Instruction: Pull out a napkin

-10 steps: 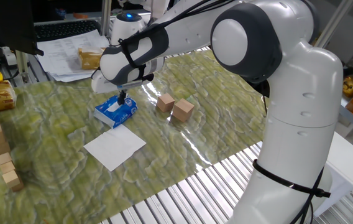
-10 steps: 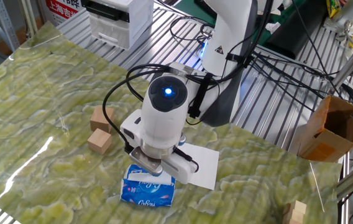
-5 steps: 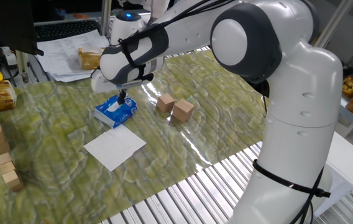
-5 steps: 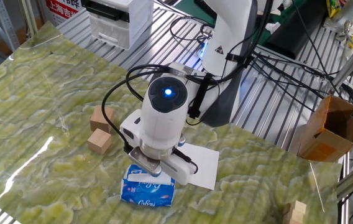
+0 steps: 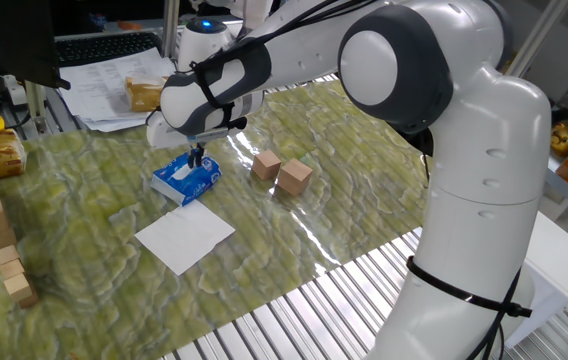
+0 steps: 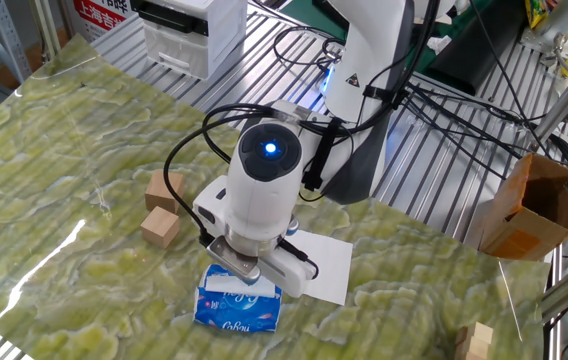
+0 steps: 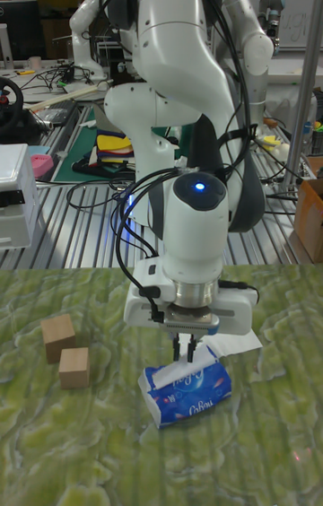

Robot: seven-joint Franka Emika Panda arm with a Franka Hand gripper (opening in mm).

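Napkin (image 7: 179, 372) at the tissue pack's (image 7: 190, 393) slot is pinched by the closed gripper (image 7: 185, 355), which has not lifted yet, so extraction has not begun.

Arm bent forward over the table, wrist pointing straight down. Gripper (image 7: 187, 347) vertical and low, fingers (image 7: 180, 346) close together, almost touching at the tips.

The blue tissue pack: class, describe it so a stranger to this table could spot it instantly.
Find the white robot arm over the green marbled tablecloth; its end effector hangs directly above the tissue pack. Unlike the flat white square sheet and two wooden cubes nearby, it is blue with white tissue showing on top.
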